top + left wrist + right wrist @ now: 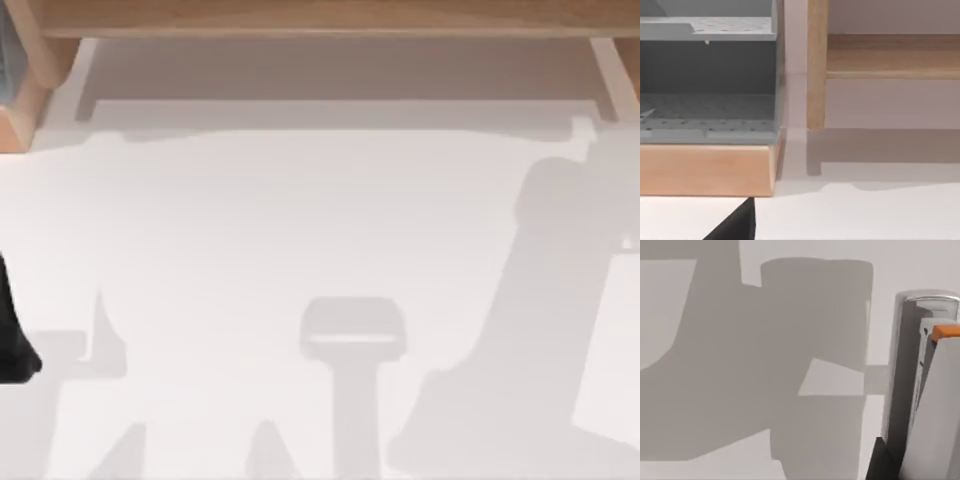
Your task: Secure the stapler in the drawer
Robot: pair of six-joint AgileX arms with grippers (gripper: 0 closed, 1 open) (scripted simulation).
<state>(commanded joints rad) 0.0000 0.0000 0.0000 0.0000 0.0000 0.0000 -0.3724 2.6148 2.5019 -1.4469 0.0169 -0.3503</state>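
Note:
No pulled-out drawer shows at the table's far edge, only the white table with a shadow on it under light wood furniture. In the right wrist view the stapler, silver-grey with an orange tip, appears close up over the white table. A dark part of my right gripper sits right beside it; whether it is held is not visible. My left arm is a dark shape at the table's left edge, and a dark part of my left gripper points toward the furniture.
A light wood unit with grey perforated shelves stands at the far left, next to a wooden post. Arm shadows fall across the white table.

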